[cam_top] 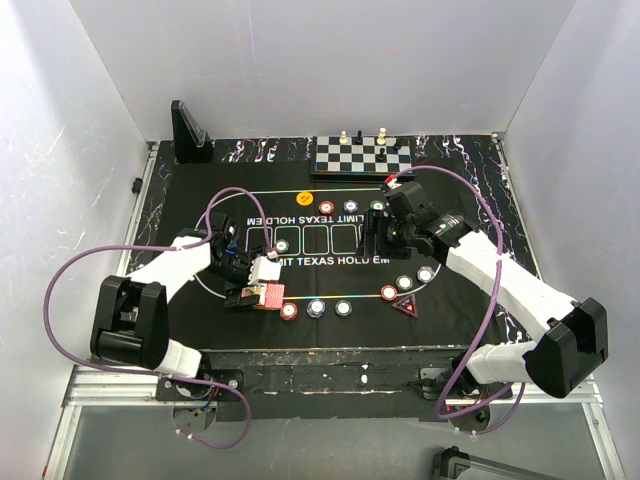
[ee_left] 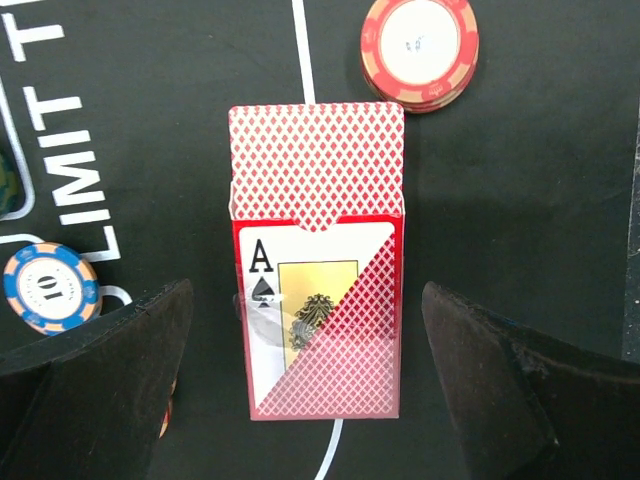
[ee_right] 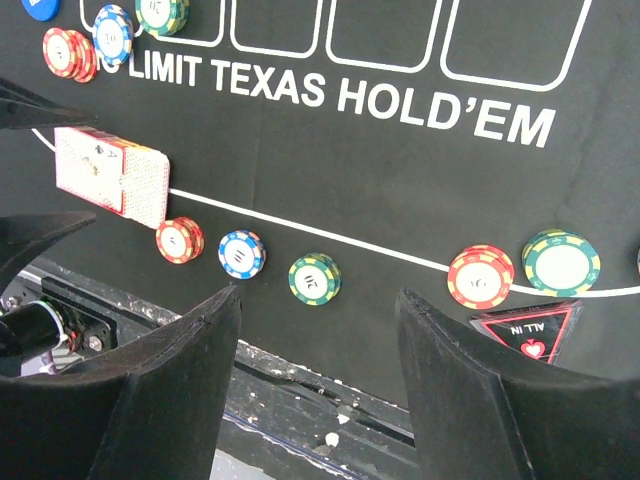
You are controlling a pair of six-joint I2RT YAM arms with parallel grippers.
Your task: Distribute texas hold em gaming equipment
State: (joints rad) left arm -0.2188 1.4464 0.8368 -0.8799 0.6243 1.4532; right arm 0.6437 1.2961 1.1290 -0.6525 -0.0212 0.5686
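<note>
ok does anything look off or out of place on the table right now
Two things. A chessboard with a few pieces sits at the table's far edge, unrelated to poker. And the card pack on the mat's near side has its cards slid partway out of the open end.

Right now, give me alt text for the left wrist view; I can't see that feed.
A red-patterned card pack, ace of spades on its face, lies flat on the black mat inside the wide-open left tool, touching neither finger. A red-and-white chip stack sits beyond it to the right; a blue chip marked 10 lies at the left.
</note>
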